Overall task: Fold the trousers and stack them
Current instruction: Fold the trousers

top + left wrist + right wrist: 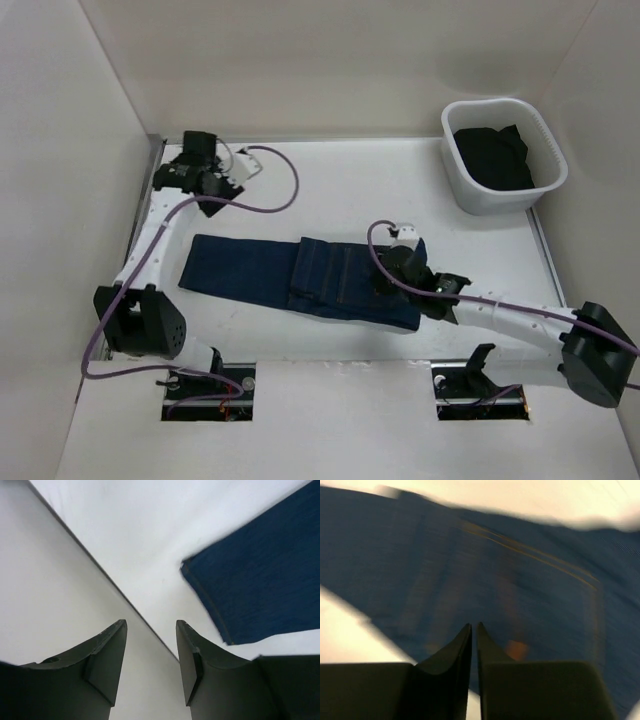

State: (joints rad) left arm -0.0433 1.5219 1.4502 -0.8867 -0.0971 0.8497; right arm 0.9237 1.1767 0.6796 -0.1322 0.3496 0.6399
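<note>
The trousers point(300, 280) are dark navy jeans lying flat across the middle of the table, with one part folded over the middle and right so it lies double there. My right gripper point(395, 268) hovers over their right end. In the right wrist view it point(474, 626) is shut just above the blurred denim point(495, 555), with no cloth seen between the fingers. My left gripper point(212, 198) is at the back left by the side wall, beyond the trousers' left end. In the left wrist view it point(151, 625) is open and empty, with the leg end point(260, 570) to its right.
A white basket point(465, 190) stands at the back right with dark clothing point(495, 155) in it. White walls enclose the table on the left, back and right. The left wall's base point(100, 570) runs close to my left gripper.
</note>
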